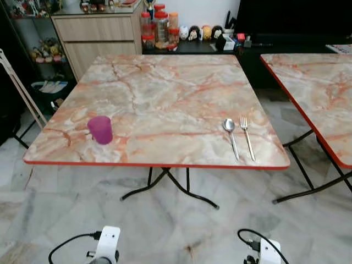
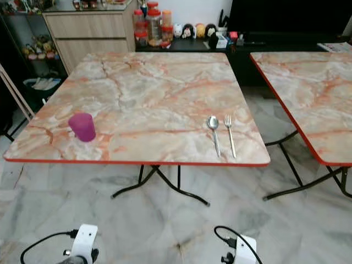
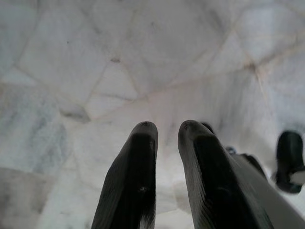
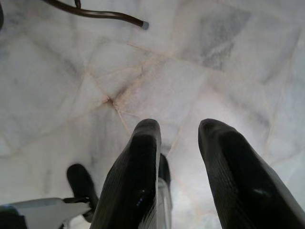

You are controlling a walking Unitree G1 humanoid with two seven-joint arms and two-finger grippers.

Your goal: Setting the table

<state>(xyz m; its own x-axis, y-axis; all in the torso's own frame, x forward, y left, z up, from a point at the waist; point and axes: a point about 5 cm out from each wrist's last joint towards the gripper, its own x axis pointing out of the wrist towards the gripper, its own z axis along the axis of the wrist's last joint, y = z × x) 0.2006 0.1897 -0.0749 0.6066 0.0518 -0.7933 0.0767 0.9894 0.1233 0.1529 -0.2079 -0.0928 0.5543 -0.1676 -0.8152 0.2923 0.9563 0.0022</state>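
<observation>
A marble-patterned table [image 1: 165, 88] with a red edge stands before me. A purple cup [image 1: 100, 130] stands upright near its front left corner. A spoon [image 1: 231, 135] and a fork [image 1: 247, 137] lie side by side near the front right edge, handles toward me. Both arms hang low in front of the table, over the floor. In the left wrist view my left gripper [image 3: 167, 126] has its fingers almost together, holding nothing. In the right wrist view my right gripper [image 4: 179, 126] is open and empty above the tiles.
A second, similar table [image 1: 319, 93] stands to the right with a gap between them. Black folding legs [image 1: 170, 184] cross under the near table. Behind it are a wooden cabinet [image 1: 93, 38] and a low shelf with jars [image 1: 159, 27]. The floor is marble tile.
</observation>
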